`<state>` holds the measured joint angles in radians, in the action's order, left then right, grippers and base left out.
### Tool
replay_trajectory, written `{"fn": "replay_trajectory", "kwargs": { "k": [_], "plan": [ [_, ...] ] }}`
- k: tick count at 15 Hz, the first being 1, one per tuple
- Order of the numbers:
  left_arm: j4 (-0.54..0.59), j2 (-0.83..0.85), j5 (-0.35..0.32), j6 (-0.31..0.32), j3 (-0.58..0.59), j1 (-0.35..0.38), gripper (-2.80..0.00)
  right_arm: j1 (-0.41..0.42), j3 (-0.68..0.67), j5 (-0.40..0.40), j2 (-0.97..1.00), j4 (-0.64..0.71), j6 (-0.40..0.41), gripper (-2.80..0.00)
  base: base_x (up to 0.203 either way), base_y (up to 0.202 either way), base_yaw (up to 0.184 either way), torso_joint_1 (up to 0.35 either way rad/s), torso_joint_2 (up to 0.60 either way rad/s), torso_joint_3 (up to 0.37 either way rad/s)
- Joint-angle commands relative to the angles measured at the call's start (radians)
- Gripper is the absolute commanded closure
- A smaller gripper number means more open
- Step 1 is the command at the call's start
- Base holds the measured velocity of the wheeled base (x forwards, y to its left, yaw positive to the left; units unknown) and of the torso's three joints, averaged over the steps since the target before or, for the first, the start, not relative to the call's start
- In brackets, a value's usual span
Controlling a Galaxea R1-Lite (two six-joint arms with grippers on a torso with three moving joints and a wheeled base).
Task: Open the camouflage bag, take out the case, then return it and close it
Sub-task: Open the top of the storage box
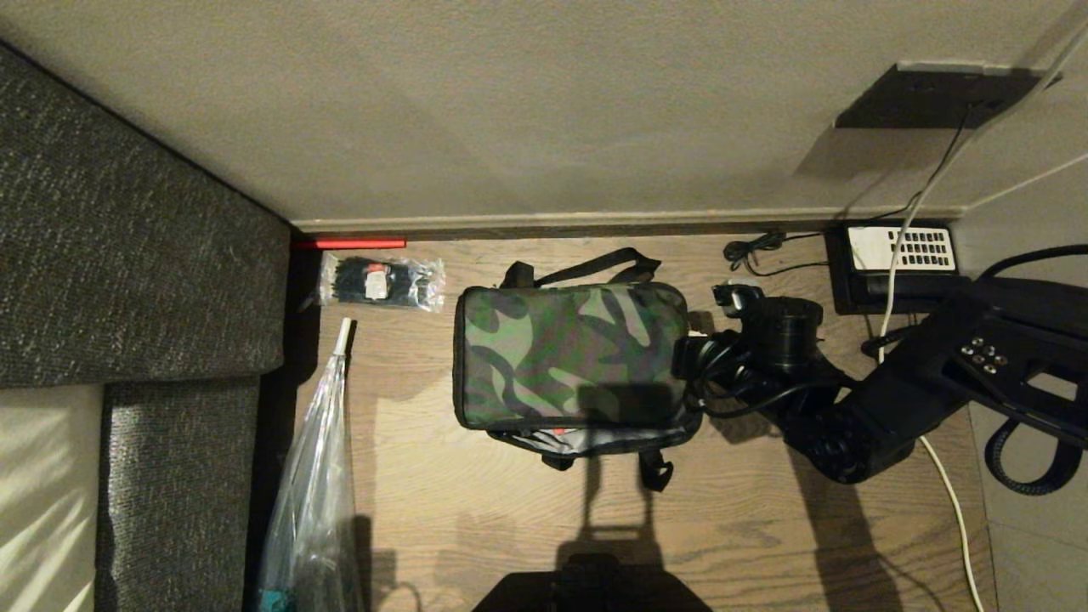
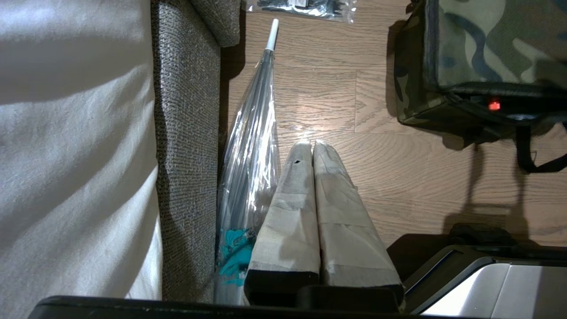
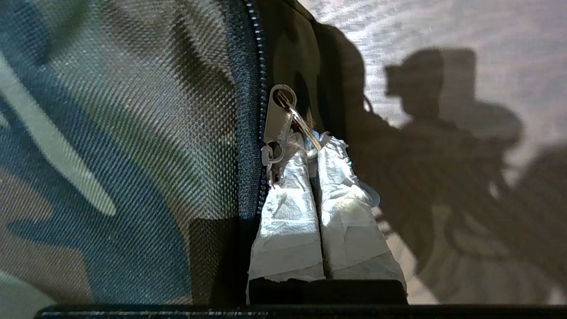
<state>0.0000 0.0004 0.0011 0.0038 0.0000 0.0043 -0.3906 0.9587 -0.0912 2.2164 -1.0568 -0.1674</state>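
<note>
Right hand [image 3: 316,144], its two tape-wrapped fingers [image 3: 288,208] pressed together, is closed on the small wire ring of a silver metal zipper pull [image 3: 279,117] at the right end of the camouflage bag [image 1: 569,353]. In the head view this hand [image 1: 693,357] sits hard against the bag's right side, with the black arm reaching in from the right.

That boxy soft bag in green, brown and black camouflage, with black trim and straps, lies on the wooden floor [image 1: 476,510] near the middle of the scene, its long axis running left to right and its broad camouflage lid facing up. Along its near edge the lid stands slightly apart from the body, showing a strip of pale grey lining and a small red spot; what lies inside cannot be made out.

Left hand [image 2: 312,144] hangs near the floor at the near left, its taped fingers shut and empty, beside a folded clear plastic umbrella [image 1: 319,476]. Far left of the bag lies a small clear packet of black ties [image 1: 381,282]; a black desk phone with white keypad [image 1: 892,263] sits at the far right.
</note>
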Motion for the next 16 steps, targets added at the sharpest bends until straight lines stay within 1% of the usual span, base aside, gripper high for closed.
{"fn": "replay_trajectory", "kwargs": {
  "k": [1,3,4,6,8,9,11,12,13,16],
  "plan": [
    [0.0,-0.001,0.0,0.0,0.002,0.0,0.0,-0.035,-0.007,-0.032,0.001,0.056,-0.044,0.0,0.0,0.0,0.0,0.0,0.0,0.0],
    [0.0,0.0,0.0,0.0,0.002,0.0,0.0,-0.04,0.014,-0.038,-0.002,0.102,-0.079,0.0,0.0,0.0,0.0,0.0,0.0,0.0],
    [0.0,-0.002,0.0,0.0,0.002,0.0,0.0,-0.04,0.022,-0.045,-0.001,0.095,-0.08,0.0,0.0,0.0,0.0,0.0,0.0,0.0],
    [0.0,-0.002,0.0,0.0,0.003,0.0,0.0,-0.049,0.045,-0.082,-0.007,0.126,-0.084,0.0,0.0,0.0,0.0,0.0,0.0,0.0],
    [0.0,0.0,0.0,0.0,0.002,0.0,0.0,-0.038,0.04,-0.066,-0.007,0.128,-0.074,0.0,0.0,0.0,0.0,0.0,0.0,0.0],
    [0.0,-0.002,0.0,0.001,0.002,0.0,0.0,-0.018,0.042,-0.054,-0.008,0.121,-0.052,0.0,0.0,0.0,0.0,0.0,0.0,0.0],
    [0.0,-0.002,0.0,0.001,0.002,0.0,0.0,0.021,0.033,-0.03,-0.021,0.115,0.045,0.0,0.0,0.0,0.0,0.0,0.0,0.0],
    [0.0,-0.002,0.0,0.001,0.002,0.0,0.0,0.038,0.024,-0.015,-0.027,0.107,0.078,0.0,0.0,0.0,0.0,0.0,0.0,0.0],
    [0.0,-0.002,0.0,0.001,0.003,0.0,0.0,0.055,0.019,0.0,-0.032,0.092,0.094,0.0,0.0,0.0,0.0,0.0,0.0,0.0],
    [0.0,-0.002,0.0,0.001,0.003,0.0,0.0,0.086,-0.01,0.034,-0.073,0.088,0.11,0.0,0.0,0.0,0.0,0.0,0.0,0.0]
  ]
}}
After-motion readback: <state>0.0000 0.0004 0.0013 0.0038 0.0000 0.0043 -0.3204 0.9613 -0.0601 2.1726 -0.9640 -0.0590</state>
